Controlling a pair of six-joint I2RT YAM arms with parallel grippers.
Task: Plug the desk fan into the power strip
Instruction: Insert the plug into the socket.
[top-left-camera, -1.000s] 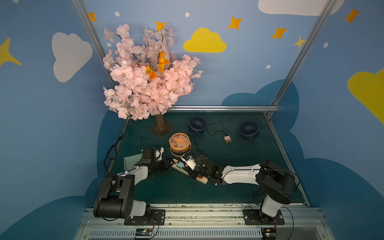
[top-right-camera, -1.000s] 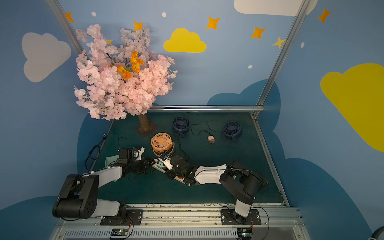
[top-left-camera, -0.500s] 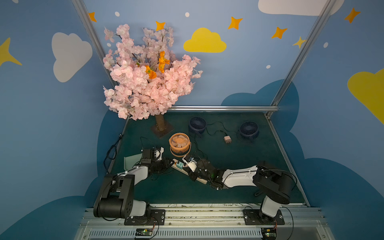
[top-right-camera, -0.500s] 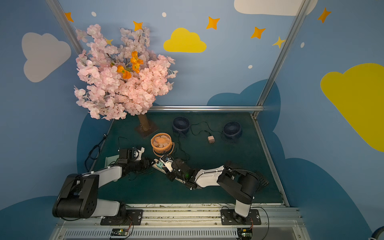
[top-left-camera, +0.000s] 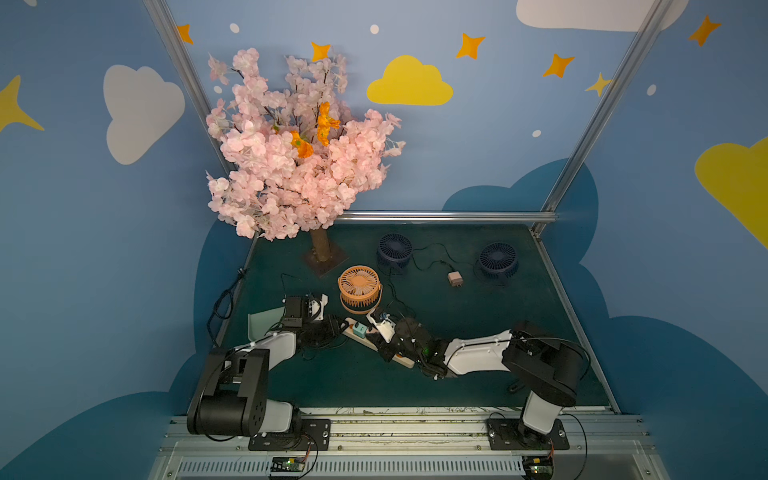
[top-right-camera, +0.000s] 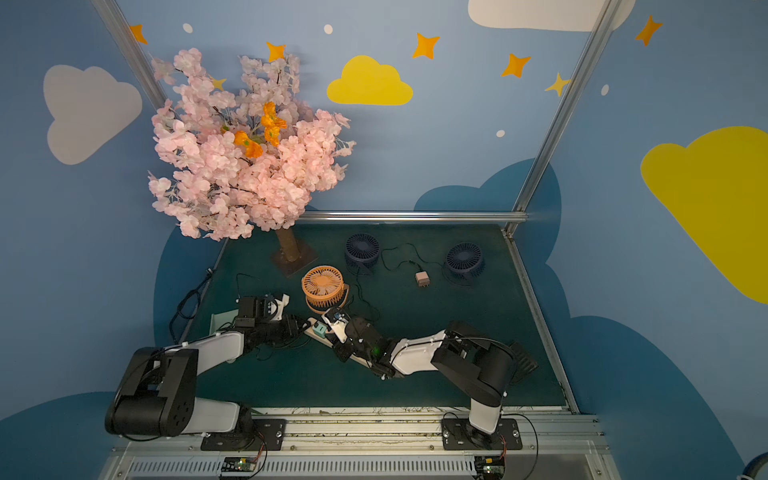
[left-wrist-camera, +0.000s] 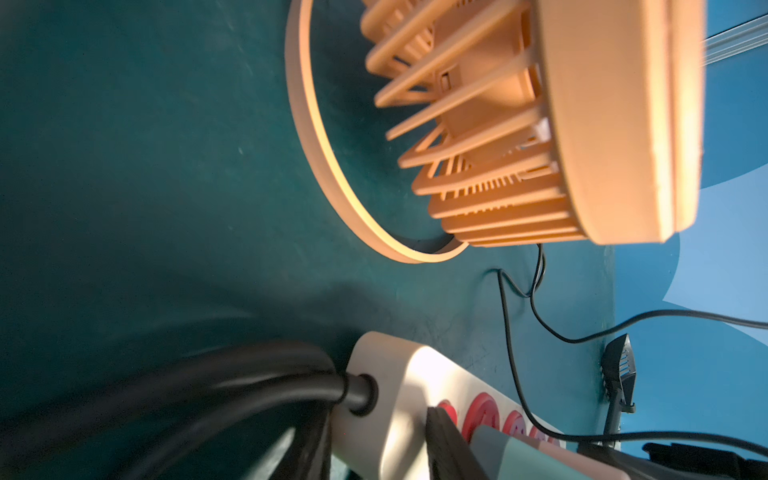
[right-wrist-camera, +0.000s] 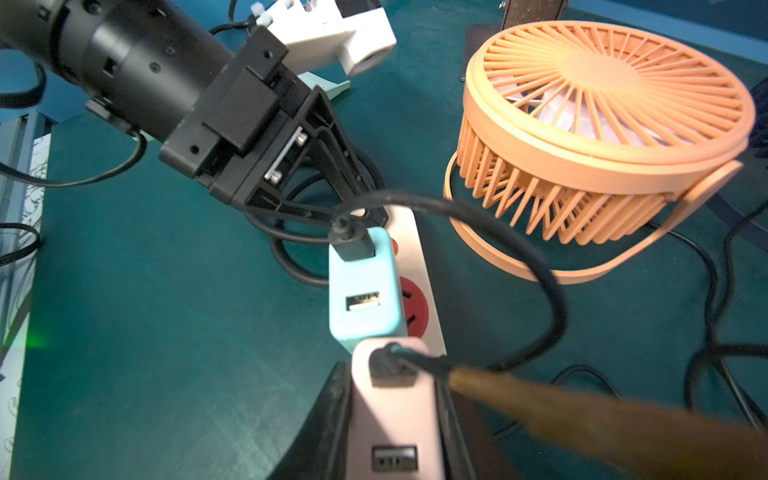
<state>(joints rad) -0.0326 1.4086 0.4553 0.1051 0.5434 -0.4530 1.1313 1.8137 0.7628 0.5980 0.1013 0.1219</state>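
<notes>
The strip (right-wrist-camera: 419, 257) is lying slantwise on the mat (right-wrist-camera: 166, 291), just in front of the orange fan (right-wrist-camera: 602, 124), between the 2 arms. As far as the right wrist view shows, the left claw (right-wrist-camera: 370, 212) is pinching its cord end. The right claw (right-wrist-camera: 392, 386) is pinching a pink adapter (right-wrist-camera: 395, 415) by its 2 flat sides and holding it at the strip, right beside a teal adapter (right-wrist-camera: 365, 299) that is already sitting in it. 1 red socket (right-wrist-camera: 415, 309) is showing partly free beside the teal block. Whether the pink adapter's pins are entering anything is hidden.

As I am judging it, the pink adapter is looking small, light, rigid and smooth. The flat-side pinch is suiting it, but a slack grip is risking a twist as the pins meet the socket. The strip is looking light enough to slide, so bracing its cord end is making sense. The black cable (right-wrist-camera: 548, 291) is soft and looping, likely tugging sideways. I cannot trace which fan it is serving.

Against 1 second back, the right forearm is sitting slightly lower and closer in, and the wrist is covering more of the strip's button end. The claw tip is barely shifted. Left arm, strip and fan are lying as they were.
</notes>
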